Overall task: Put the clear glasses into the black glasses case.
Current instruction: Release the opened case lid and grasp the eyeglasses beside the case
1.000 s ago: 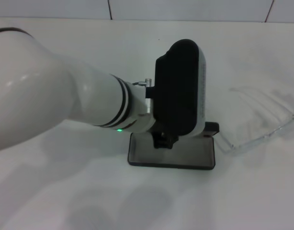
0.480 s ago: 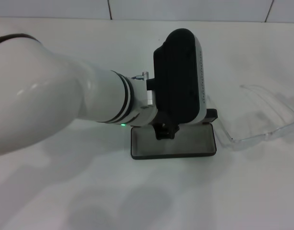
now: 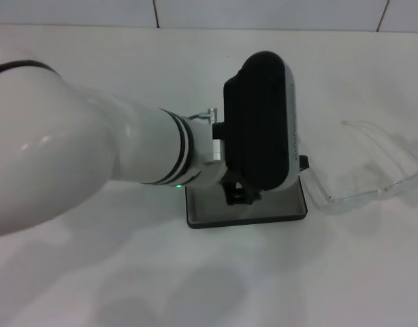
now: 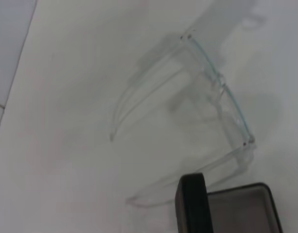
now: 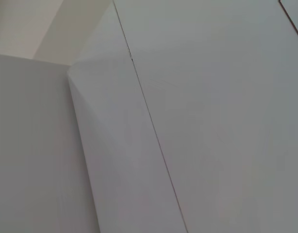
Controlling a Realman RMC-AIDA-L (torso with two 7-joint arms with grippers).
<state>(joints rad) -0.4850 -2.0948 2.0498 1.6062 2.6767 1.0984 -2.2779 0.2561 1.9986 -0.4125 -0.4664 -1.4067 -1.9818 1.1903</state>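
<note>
1. The broad white table (image 3: 93, 286) carries everything, with a tiled white wall (image 3: 263, 12) behind it.
2. The robot's thick white left arm (image 3: 73, 163) reaches in across the table; its black-housed left gripper (image 3: 242, 194) hangs right over the case, and I cannot tell how far its fingers are parted or whether they grip anything.
3. The flat black rectangular glasses case (image 3: 277, 210) lies open on the table beneath that gripper, grey lining up; the wrist view shows one corner (image 4: 246, 208).
4. The clear, colourless plastic glasses (image 3: 372, 174) rest on the table just beside the case, on its right, arms unfolded (image 4: 222, 97); they lie outside it.
5. The right gripper is out of sight.
</note>
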